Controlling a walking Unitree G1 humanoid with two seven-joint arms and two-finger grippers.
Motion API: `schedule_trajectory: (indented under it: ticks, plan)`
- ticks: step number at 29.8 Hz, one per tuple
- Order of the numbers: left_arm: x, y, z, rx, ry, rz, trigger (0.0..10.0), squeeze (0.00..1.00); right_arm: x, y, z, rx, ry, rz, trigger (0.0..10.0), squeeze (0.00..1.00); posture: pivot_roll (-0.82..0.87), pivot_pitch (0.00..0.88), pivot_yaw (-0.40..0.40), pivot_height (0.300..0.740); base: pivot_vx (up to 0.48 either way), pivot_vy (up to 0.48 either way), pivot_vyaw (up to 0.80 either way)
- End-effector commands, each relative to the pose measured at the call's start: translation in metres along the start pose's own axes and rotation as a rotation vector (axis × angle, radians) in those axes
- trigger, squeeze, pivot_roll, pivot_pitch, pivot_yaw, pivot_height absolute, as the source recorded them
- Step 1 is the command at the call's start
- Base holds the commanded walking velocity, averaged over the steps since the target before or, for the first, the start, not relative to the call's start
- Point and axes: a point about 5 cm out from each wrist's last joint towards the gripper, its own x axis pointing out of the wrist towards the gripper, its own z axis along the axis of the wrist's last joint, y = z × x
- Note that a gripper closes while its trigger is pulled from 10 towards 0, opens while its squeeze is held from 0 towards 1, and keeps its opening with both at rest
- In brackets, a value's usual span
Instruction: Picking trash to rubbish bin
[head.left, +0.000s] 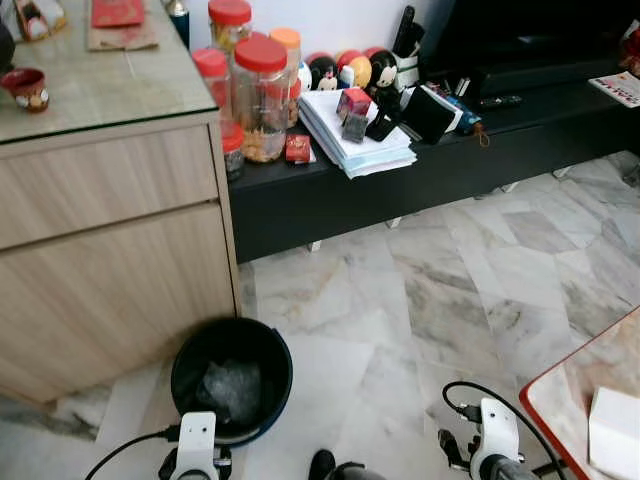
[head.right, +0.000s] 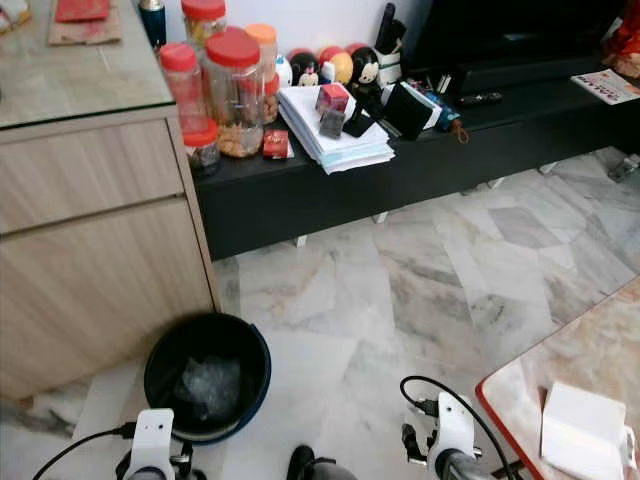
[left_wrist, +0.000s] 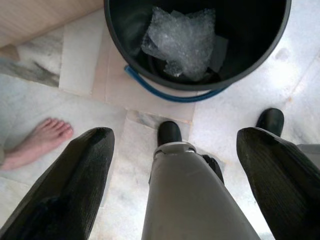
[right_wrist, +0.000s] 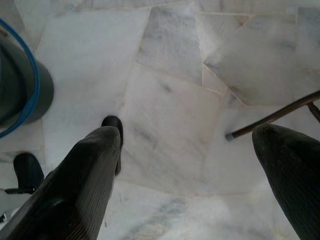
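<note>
Bin: black, round, standing on the marble floor just beside the wooden cabinet, at its lower corner. Contents: one crumpled wad of clear bubble wrap lying at the bottom of the bin; a blue band runs around the bin's rim, seen in the left wrist view. Above and behind the bin, on the low black shelf next to the cabinet, stand clear plastic jars with red lids; the largest holds something brownish in its lower part, other contents cannot be told. A stack of white papers lies on the same shelf, further from the bin, with small figurines and boxes on and behind it. Left gripper: hangs low on the near side of the bin, pointing down; fingers spread wide apart, nothing between them; the robot's own leg and black feet show between the fingers, with the bin just beyond. A person's bare foot rests on the floor near the bin, on the cabinet side. Right gripper: hangs low over bare marble, well apart from the bin, fingers likewise spread wide and holding nothing. A red-edged table carrying a white box stands beyond the right arm, far from the bin.
</note>
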Motion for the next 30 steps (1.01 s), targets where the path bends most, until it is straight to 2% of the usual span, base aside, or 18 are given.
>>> schedule_trajectory:
  ticks: [1,30]
  plan:
    - [-0.0077,-0.0050,-0.0242,0.012,0.089,-0.019,10.0,0.00,-0.0022,-0.0062,-0.0083,0.014,0.024,-0.018,10.0,0.00,0.07,0.175,-0.178,0.740,-0.322,0.000,0.00]
    - [-0.0086,-0.0074,-0.0257,0.005,0.094,-0.023,10.0,0.00,-0.0022,-0.0070,-0.0068,0.012,0.021,-0.014,10.0,0.00,0.06,0.177,-0.184,0.740,-0.306,0.000,0.00]
